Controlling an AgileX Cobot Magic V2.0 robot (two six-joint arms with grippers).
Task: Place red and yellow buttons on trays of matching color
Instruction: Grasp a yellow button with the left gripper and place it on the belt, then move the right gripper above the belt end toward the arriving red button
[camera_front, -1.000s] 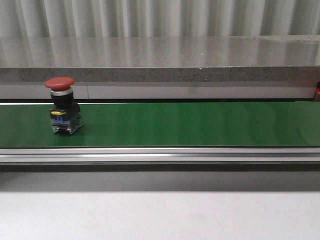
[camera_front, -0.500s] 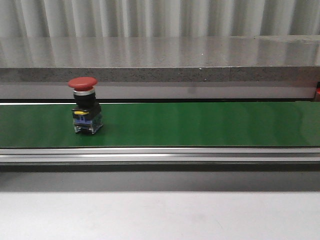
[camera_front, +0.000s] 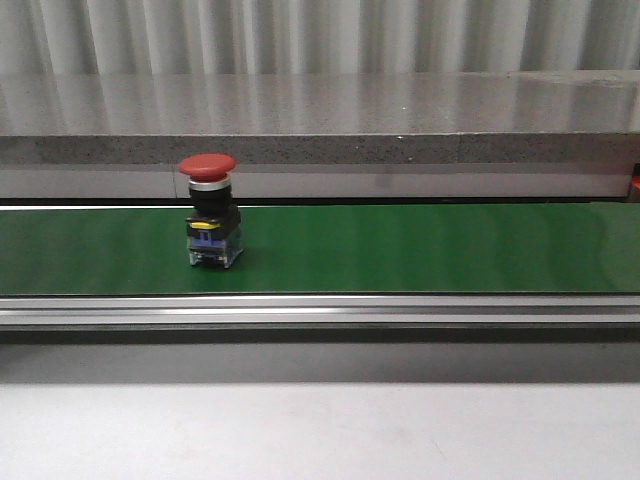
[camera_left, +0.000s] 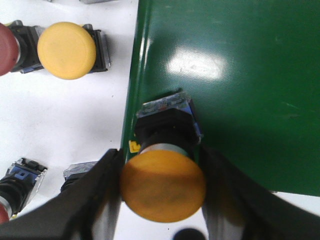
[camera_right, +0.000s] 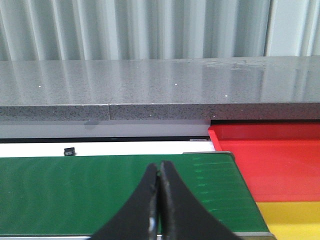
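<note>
The red tray (camera_right: 280, 160) and the yellow tray (camera_right: 295, 217) sat side by side at the end of the green belt (camera_front: 420, 248), and what showed of them held nothing. One red button (camera_front: 209, 212) stood upright on the belt, left of centre. The left gripper (camera_left: 162, 187) was clamped on a yellow button (camera_left: 163, 185) at the belt's edge, its base on the green. Beside it on the white table (camera_left: 65, 120) lay another yellow button (camera_left: 66, 50), part of a red one (camera_left: 6, 42), and two more only partly seen. The right gripper (camera_right: 159, 210) hung over the belt, its fingers pressed together on nothing.
</note>
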